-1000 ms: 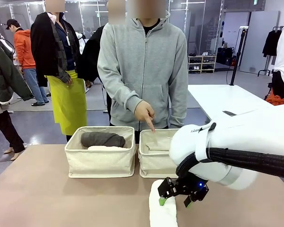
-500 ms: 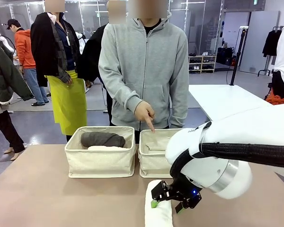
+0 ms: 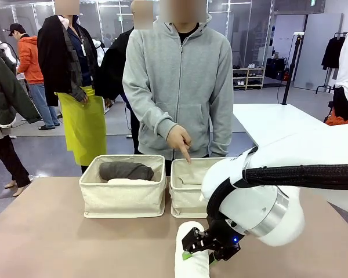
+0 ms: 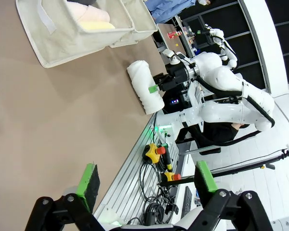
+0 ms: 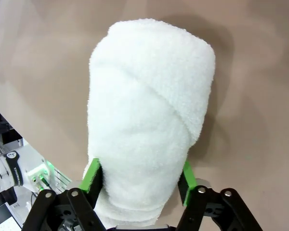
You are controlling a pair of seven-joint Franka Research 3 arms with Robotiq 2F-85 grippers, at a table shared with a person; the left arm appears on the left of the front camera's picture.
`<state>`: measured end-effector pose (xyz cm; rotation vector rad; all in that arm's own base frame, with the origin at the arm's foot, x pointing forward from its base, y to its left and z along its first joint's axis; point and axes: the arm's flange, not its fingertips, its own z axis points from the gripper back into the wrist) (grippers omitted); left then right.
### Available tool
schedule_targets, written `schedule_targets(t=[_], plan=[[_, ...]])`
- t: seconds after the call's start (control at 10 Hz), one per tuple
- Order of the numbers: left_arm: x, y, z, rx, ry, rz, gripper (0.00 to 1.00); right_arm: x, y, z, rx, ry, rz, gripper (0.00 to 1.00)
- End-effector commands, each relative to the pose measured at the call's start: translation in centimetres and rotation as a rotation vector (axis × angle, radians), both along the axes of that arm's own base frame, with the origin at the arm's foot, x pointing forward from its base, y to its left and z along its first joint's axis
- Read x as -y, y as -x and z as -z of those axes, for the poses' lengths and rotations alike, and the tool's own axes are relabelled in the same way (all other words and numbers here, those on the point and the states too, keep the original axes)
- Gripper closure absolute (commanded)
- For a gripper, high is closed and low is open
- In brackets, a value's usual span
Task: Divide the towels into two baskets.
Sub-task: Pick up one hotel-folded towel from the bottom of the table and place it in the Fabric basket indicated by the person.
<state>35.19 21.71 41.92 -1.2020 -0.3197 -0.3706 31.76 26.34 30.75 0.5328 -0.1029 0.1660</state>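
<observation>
Down at the near edge of the table, the right gripper (image 5: 138, 179) has its green pads (image 5: 91, 177) pressed against both sides of the white towel (image 5: 149, 115), so I'd call it clamped on the roll, which lies on the brown table (image 3: 58, 231) with nothing lifted yet. Looks to me like the pick-up step for the last loose roll. Next it needs a clean lift and a carry forward to the right-hand basket (image 3: 188, 194), just beyond the towel, where the person's hand (image 3: 178, 139) is pointing down. That basket looks like it holds one pale roll, hard to tell which. The left-hand basket (image 3: 123, 194) right beside it has the dark grey-brown towel (image 3: 126, 170) lying on a pale yellow towel (image 3: 127, 182). Left gripper (image 4: 147, 180) hangs off to the side, jaws spread wide and holding nothing.
</observation>
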Motion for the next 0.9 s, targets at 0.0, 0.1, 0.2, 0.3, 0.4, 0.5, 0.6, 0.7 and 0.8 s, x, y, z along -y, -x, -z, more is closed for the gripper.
schedule_targets(t=[0.0, 0.1, 0.2, 0.3, 0.4, 0.5, 0.6, 0.7, 0.8], plan=[[-0.2, 0.4, -0.1, -0.002, 0.000, 0.008, 0.00, 2.1, 2.4, 1.4, -0.001, -0.012, -0.017, 0.51], [-0.2, 0.4, -0.1, -0.002, 0.000, 0.008, 0.00, 2.0, 2.4, 1.4, -0.003, -0.013, -0.018, 0.39], [-0.2, 0.4, -0.1, -0.002, 0.000, 0.008, 0.00, 2.2, 2.4, 1.3, -0.005, -0.019, -0.018, 0.70], [-0.2, 0.4, -0.1, -0.002, 0.000, 0.008, 0.00, 2.3, 2.4, 1.2, -0.007, -0.025, -0.015, 0.58], [-0.2, 0.4, -0.1, -0.002, 0.000, 0.008, 0.00, 2.6, 2.5, 1.1, -0.004, -0.027, -0.012, 0.90], [-0.2, 0.4, -0.1, -0.002, 0.000, 0.008, 0.00, 3.1, 2.5, 0.9, -0.003, -0.031, -0.004, 0.78], [-0.2, 0.4, -0.1, -0.002, 0.000, 0.008, 0.00, 3.4, 2.5, 0.5, 0.000, -0.039, 0.000, 1.00], [-0.2, 0.4, -0.1, -0.002, 0.000, 0.008, 0.00, 3.7, 2.8, 0.1, -0.010, -0.035, -0.014, 0.92], [-0.2, 0.4, -0.1, -0.002, 0.000, 0.008, 0.00, 4.1, 2.9, -0.9, 0.008, -0.026, -0.028, 0.92]])
